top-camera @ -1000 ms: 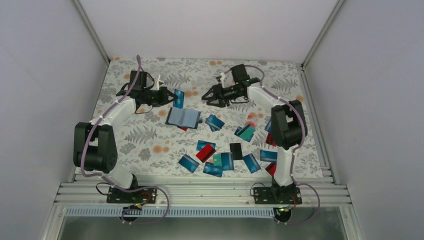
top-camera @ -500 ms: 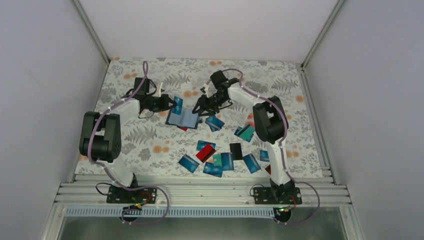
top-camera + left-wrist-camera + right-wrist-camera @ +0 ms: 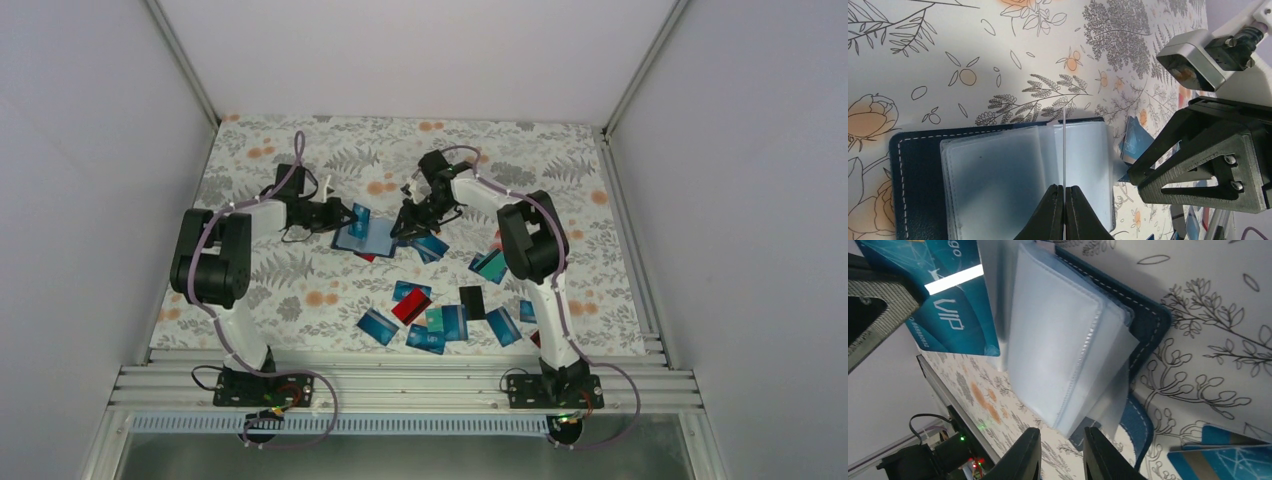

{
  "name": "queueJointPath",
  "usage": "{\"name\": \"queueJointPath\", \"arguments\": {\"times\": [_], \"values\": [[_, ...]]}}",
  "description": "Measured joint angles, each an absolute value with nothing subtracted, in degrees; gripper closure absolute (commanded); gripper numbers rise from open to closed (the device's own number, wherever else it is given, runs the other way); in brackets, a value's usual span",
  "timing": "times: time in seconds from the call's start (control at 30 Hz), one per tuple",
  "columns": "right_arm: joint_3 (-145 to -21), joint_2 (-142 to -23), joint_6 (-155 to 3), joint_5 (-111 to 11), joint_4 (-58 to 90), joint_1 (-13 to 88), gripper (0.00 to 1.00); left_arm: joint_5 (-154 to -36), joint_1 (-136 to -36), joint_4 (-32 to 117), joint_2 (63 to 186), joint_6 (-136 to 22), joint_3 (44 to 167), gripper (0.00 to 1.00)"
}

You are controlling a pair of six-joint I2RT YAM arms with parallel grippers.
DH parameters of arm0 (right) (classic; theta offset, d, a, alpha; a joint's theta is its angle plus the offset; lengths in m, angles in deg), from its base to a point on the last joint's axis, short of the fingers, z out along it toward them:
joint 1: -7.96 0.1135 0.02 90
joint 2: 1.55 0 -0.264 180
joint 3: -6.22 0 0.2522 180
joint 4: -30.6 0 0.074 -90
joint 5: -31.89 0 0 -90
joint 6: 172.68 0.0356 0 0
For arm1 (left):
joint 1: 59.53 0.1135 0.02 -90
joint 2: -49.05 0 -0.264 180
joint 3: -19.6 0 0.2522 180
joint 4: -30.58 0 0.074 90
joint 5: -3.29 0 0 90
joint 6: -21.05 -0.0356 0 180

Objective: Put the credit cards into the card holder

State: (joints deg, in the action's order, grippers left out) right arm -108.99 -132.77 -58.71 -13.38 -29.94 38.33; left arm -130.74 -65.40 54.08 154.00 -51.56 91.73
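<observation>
The card holder (image 3: 368, 238) lies open on the flowered cloth, a navy cover (image 3: 1148, 320) with clear plastic sleeves (image 3: 998, 175). My left gripper (image 3: 1064, 187) is shut on one of the credit cards, a blue "VIP" card (image 3: 948, 305), and holds it on edge just above the sleeves. In the left wrist view that card is only a thin pale line (image 3: 1063, 150). My right gripper (image 3: 1060, 432) is at the holder's right edge, its jaws a little apart around a corner of the sleeve stack (image 3: 1073, 422). From above, the left gripper (image 3: 340, 213) and right gripper (image 3: 407, 222) flank the holder.
Several more blue and teal cards (image 3: 432, 325) lie scattered toward the near edge, with a red one (image 3: 411, 307) and a black one (image 3: 472, 300). A teal card (image 3: 490, 265) and a blue one (image 3: 430, 244) lie right of the holder. White walls enclose the table.
My right gripper has swung from the far side down to the holder's right edge, and its jaws have narrowed. The left gripper has lowered the blue card toward the holder.
</observation>
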Motion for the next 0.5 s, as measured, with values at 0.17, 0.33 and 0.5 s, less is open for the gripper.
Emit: {"name": "queueJointPath", "arguments": {"times": [0.17,0.33,0.5], "values": [[-109.0,-134.4,-59.2,-14.3,-30.5,38.3,0.82,-131.2,-65.4,53.2,154.8,-51.4,91.5,0.98],[-108.9,-135.5,-59.7,-15.1,-31.0,38.3,0.85,-131.6,-65.4,52.6,154.8,-51.3,91.1,0.98],[-108.9,-135.6,-60.1,-15.3,-31.1,38.3,0.86,-131.8,-65.8,52.5,155.1,-51.3,90.4,0.98]]}}
